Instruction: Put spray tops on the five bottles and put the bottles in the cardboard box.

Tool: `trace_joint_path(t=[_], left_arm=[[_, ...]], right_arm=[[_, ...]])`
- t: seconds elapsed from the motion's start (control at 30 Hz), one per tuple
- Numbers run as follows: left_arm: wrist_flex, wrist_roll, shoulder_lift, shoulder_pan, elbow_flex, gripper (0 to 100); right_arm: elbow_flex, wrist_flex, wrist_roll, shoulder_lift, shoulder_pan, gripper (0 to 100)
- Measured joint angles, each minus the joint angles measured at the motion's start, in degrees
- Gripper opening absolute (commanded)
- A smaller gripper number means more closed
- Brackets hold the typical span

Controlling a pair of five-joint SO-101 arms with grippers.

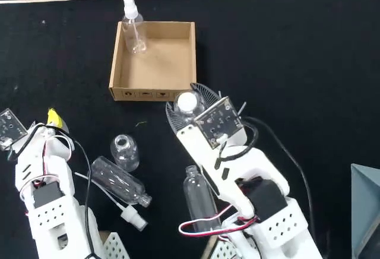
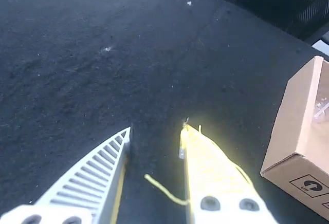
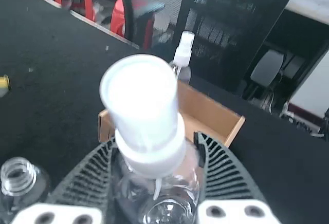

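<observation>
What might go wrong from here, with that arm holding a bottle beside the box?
1. The right gripper holds the capped bottle just outside a corner of the cardboard box. Carried too low, it might bump the wall and shove the box.
2. The sprayer bottle standing in the box might get knocked over when this one goes in.
3. An open bottle lies right beside that arm and could be knocked if the arm swings.

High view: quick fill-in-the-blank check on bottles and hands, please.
The cardboard box holds ____ finished bottle. The right hand is ____ on a capped bottle. The left hand is ____, holding nothing. ____ uncapped bottles sit on the table.
Missing: one; shut; open; three.
</observation>
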Motion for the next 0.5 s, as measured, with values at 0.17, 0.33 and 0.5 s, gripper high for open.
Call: trace_joint_path(t=[0.17,0.33,0.5], left_arm=[[0.0,0.0,0.0,-0.2,0.0,15],[0.0,0.0,0.0,-0.2,0.0,15],[0.0,0.0,0.0,-0.2,0.0,15]], right_arm=[[-4.4,0.0,0.0,5.8,0.0,9.6],[-10.1,0.0,-2.5,14.5,0.0,9.6],[-15.0,0.0,-2.9,21.7,0.0,9.6]])
